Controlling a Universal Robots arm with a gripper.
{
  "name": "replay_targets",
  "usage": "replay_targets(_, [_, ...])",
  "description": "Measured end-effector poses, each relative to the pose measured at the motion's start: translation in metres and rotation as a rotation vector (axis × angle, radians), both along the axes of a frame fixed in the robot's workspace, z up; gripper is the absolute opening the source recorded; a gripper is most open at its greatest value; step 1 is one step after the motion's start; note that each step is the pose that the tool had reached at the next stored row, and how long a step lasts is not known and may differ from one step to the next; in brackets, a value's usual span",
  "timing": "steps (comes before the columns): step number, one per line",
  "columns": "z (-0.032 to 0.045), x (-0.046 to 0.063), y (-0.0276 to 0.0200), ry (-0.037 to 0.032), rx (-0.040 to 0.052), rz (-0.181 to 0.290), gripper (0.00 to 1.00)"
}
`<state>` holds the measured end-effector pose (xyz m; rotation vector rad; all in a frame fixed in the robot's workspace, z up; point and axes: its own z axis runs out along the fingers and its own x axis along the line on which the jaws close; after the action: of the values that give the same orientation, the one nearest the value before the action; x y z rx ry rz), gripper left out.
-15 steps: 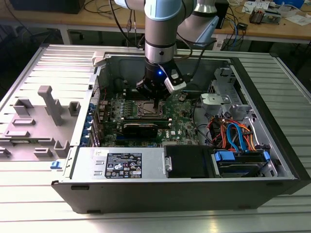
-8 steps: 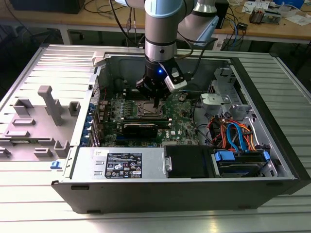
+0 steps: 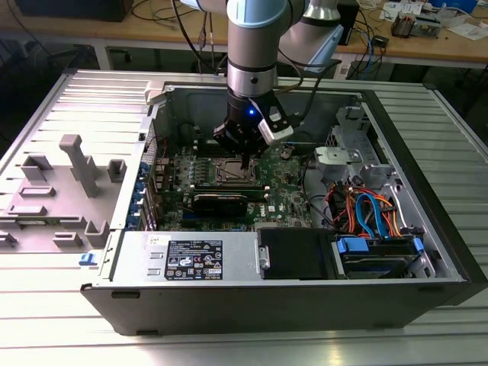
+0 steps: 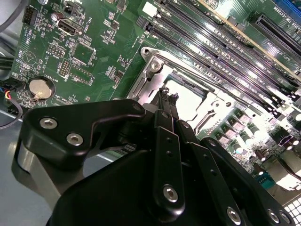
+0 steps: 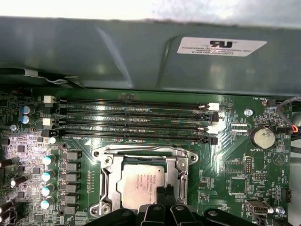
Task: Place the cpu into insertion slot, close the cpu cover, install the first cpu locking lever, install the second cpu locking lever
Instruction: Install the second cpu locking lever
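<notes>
Down inside the open computer case [image 3: 320, 301] hangs the hand [image 3: 242, 158], black and narrow, its fingers [image 4: 165, 106] drawn together with nothing between them. Their tips sit right at the edge of the insertion slot [image 5: 143, 181], touching or almost touching the metal frame; I cannot tell which.

Biggest thing here is the ribbed grey bench [image 3: 427, 335] carrying the case, which lies on its side with the lid off. On the bench at about nine o'clock from the case rests a grey plastic fixture [image 3: 65, 191] with upright posts.

Within the case the green motherboard [image 3: 171, 183] fills the half toward nine o'clock. A black drive bay [image 3: 293, 252] and a tangle of orange and blue cables [image 3: 370, 210] sit toward four o'clock.

On the board, in the first wrist view, four long black memory slots [image 5: 131, 122] run side by side at twelve o'clock from the socket.

The cpu cover [image 5: 141, 153], a thin silver frame, lies flat over the socket, and through its square window the cpu [image 5: 143, 183] shows its grey metal top, seated in the slot.

A round coin battery [image 5: 262, 137] lies at about two o'clock from the socket.
</notes>
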<state>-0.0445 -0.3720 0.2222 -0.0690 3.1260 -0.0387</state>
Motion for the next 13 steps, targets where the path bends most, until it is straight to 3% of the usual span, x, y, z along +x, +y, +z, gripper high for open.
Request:
replay_targets(5, [0.0000, 0.0000, -0.0002, -0.0001, 0.0001, 0.000, 0.11])
replay_targets(13, [0.0000, 0.0000, -0.0052, 0.0000, 0.0001, 0.000, 0.11])
